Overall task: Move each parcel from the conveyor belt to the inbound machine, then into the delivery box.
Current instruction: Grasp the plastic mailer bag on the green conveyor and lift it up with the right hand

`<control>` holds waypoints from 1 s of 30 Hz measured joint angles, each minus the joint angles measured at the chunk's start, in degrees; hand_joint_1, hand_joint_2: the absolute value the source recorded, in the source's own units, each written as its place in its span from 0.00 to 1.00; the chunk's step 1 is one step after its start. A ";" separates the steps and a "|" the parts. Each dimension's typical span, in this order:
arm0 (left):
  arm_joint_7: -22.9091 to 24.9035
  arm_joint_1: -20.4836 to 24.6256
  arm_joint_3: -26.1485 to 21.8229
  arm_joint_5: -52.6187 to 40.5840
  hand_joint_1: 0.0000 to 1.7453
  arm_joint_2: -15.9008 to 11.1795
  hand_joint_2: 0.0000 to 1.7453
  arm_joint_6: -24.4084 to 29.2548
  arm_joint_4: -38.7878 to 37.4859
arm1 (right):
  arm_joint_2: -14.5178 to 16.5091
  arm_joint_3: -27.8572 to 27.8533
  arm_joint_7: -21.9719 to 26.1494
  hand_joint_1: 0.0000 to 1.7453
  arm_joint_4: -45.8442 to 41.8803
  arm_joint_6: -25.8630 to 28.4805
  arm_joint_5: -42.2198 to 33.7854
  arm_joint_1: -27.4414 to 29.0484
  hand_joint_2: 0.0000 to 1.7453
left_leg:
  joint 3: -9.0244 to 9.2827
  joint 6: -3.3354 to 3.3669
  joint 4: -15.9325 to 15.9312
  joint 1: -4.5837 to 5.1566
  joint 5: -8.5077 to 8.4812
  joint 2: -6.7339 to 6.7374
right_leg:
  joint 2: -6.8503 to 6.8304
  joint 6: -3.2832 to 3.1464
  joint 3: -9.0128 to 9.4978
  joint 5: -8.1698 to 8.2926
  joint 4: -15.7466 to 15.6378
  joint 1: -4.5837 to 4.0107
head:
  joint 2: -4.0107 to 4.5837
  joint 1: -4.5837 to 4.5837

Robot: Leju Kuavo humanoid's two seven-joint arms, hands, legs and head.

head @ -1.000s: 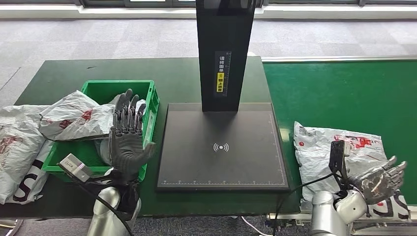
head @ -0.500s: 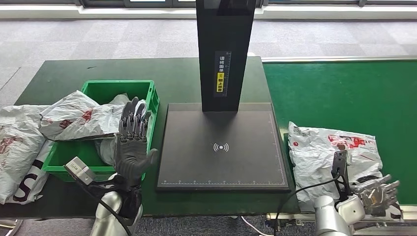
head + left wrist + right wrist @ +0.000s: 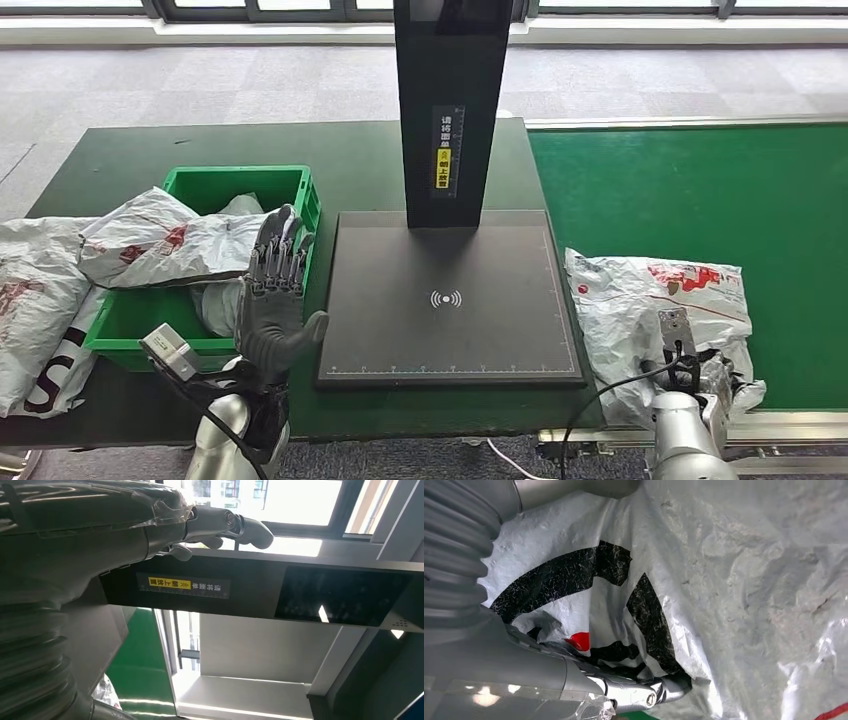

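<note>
A crumpled silver parcel (image 3: 645,305) with red and black print lies on the green conveyor belt (image 3: 700,190), beside the inbound machine's black platform (image 3: 450,260). My right hand (image 3: 702,372) is at the parcel's near edge and grips it. In the right wrist view the parcel (image 3: 734,580) lies between the thumb and the fingers (image 3: 644,694) curled round its edge. My left hand (image 3: 272,295) is raised in front of the green delivery box (image 3: 308,200), fingers spread and pointing up, holding nothing. In the left wrist view its fingers (image 3: 225,524) stretch out in front of the machine's column.
The machine's tall black column (image 3: 452,110) rises behind the platform. Silver parcels (image 3: 165,240) partly fill the green box and spill over its left side. More parcels (image 3: 35,300) lie on the dark green table (image 3: 130,150) at the far left.
My right hand has dropped from open above the parcel to gripping its near edge. The parcel has shifted left toward the machine. My left hand has drifted slightly right, still raised.
</note>
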State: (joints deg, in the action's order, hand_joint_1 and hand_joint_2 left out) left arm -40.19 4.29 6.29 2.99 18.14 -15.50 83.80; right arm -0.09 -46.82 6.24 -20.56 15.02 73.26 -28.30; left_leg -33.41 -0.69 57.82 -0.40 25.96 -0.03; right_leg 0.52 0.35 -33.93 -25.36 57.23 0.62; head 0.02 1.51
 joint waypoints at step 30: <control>0.00 -1.68 0.00 -0.73 0.00 -0.01 1.00 1.49 1.15 | 9.36 -1.00 33.77 1.00 -16.48 17.05 -21.52 3.42 1.00 | 0.04 0.05 -0.03 -0.17 0.03 -0.35 | -0.30 0.01 0.33 -0.10 -0.22 -0.14 | 0.00 -0.01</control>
State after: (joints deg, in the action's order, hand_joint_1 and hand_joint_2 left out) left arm -40.19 2.62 6.29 2.27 18.14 -14.00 84.95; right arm 9.27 -47.82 40.01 -37.04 32.07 51.75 -24.88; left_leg -33.36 -0.64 57.79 -0.57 26.00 -0.38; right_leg 0.22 0.36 -33.60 -25.46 57.01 0.48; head 0.02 1.51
